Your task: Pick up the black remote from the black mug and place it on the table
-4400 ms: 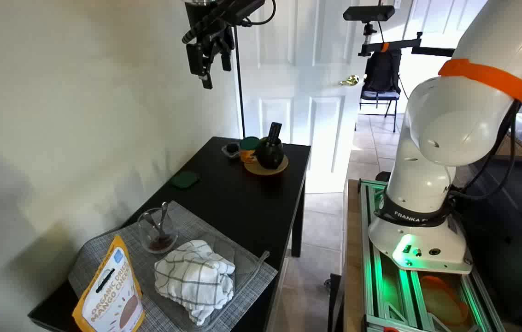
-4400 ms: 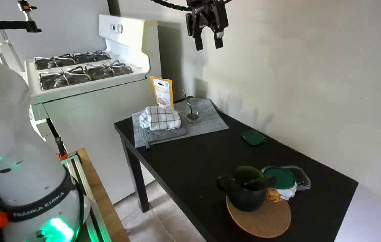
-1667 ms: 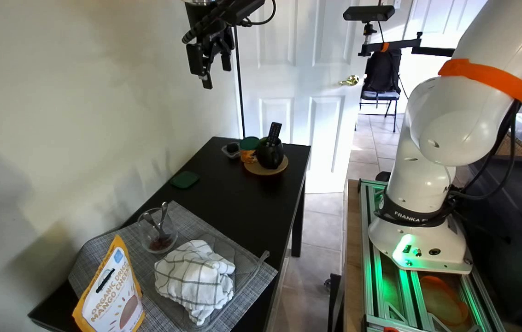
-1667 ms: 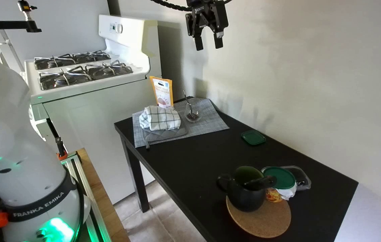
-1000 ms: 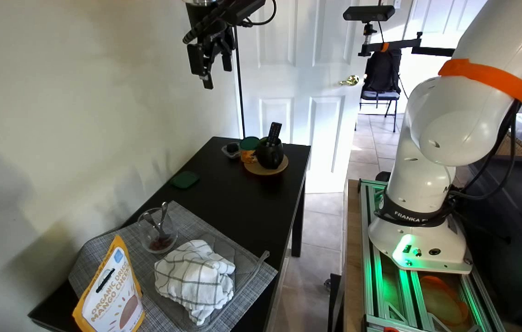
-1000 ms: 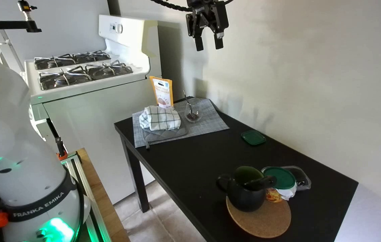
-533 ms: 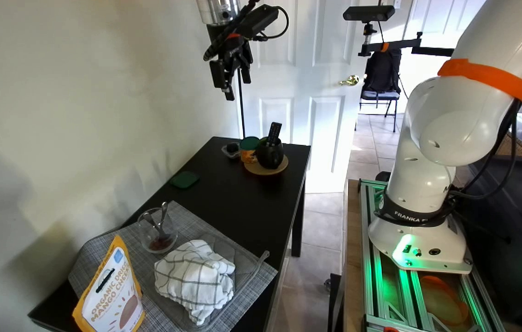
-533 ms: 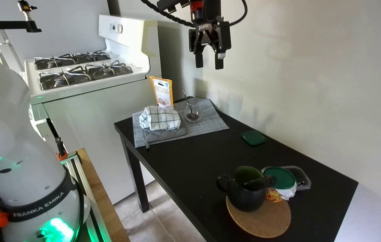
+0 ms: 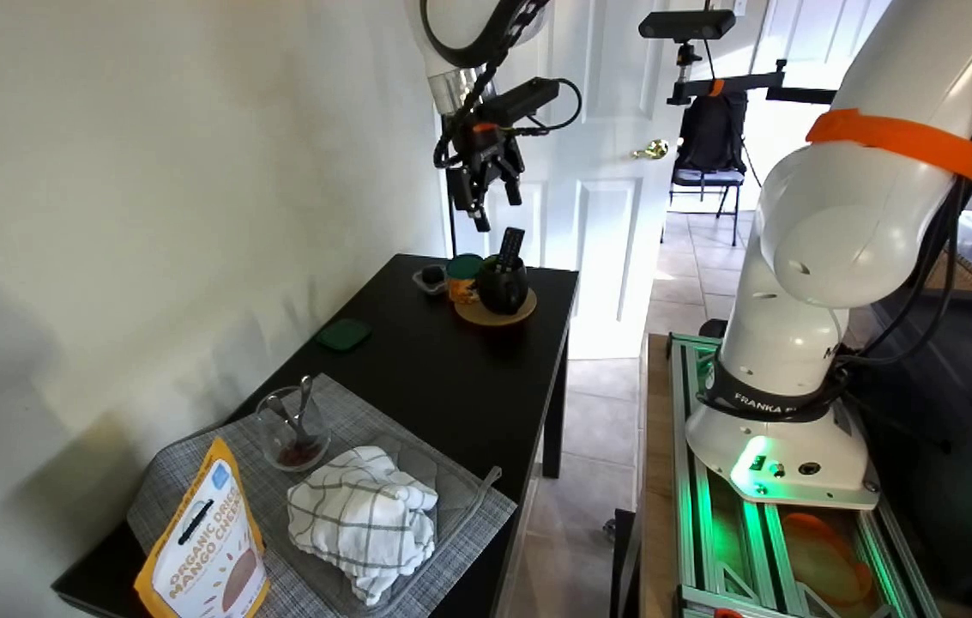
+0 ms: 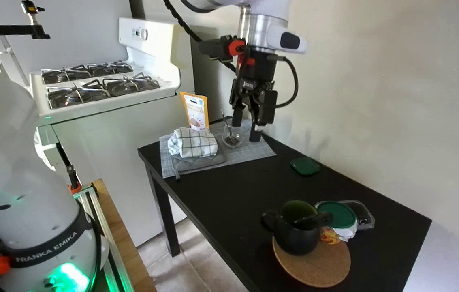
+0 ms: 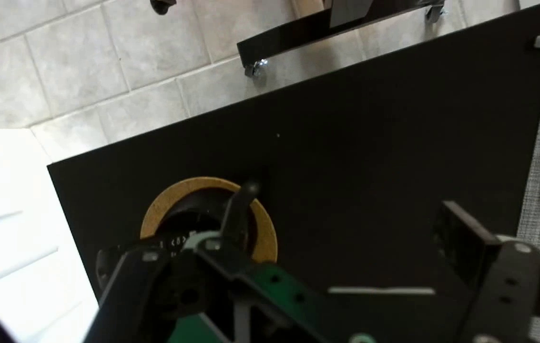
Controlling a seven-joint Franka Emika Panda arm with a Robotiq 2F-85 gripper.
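Black fingers [image 10: 255, 135] now lower, nearer remote [image 9: 510, 247].

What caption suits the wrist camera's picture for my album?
Looking down past the open pincer: the black remote, partly hidden, leans in the black mug on a brown round mat.

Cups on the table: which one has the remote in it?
The black mug on the cork trivet, with the remote leaning out; the clear glass holds utensils instead.
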